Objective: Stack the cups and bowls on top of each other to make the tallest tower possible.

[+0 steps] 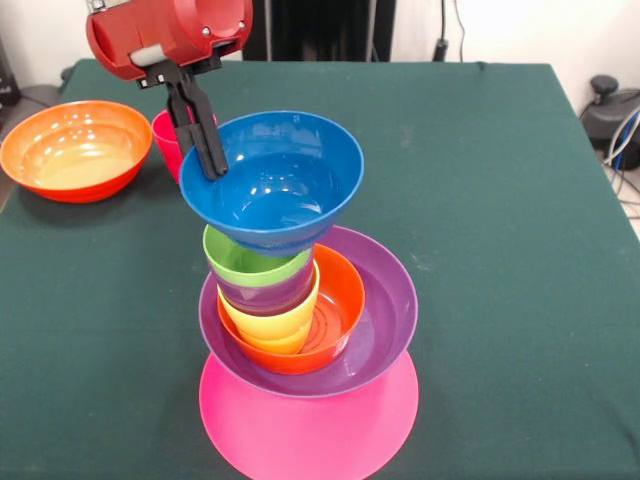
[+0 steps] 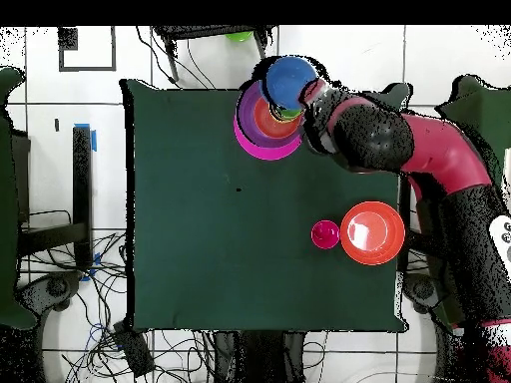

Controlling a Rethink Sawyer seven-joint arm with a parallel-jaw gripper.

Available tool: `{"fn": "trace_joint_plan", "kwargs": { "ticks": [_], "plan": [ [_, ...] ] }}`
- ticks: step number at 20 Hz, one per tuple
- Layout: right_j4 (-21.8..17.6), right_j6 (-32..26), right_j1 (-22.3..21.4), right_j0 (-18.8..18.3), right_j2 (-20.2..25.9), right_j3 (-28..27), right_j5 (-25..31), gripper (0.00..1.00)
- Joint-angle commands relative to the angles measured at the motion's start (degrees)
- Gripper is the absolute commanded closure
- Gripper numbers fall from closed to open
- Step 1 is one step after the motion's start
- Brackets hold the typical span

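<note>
Gripper pinches the rim of the blue bowl, jaws closed narrow on the bowl's wall. Blue bowl is held tilted above the top of the tower, over the green cup. Below, nested in turn: purple cup, yellow cup, small orange bowl, purple bowl, all on the upturned pink bowl at the table's near edge. Large orange bowl stands well apart, with the red cup just beside it. Overhead view: tower at table edge, arm over it.
</note>
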Motion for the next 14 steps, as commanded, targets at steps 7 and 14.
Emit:
{"fn": "trace_joint_plan", "kwargs": {
  "ticks": [7,14],
  "plan": [
    [-4.73,-14.92,2.56,0.84,1.36,0.53,1.67,1.00],
    [-4.69,-15.91,3.23,0.54,1.90,-0.94,3.38,1.00]
  ]
}}
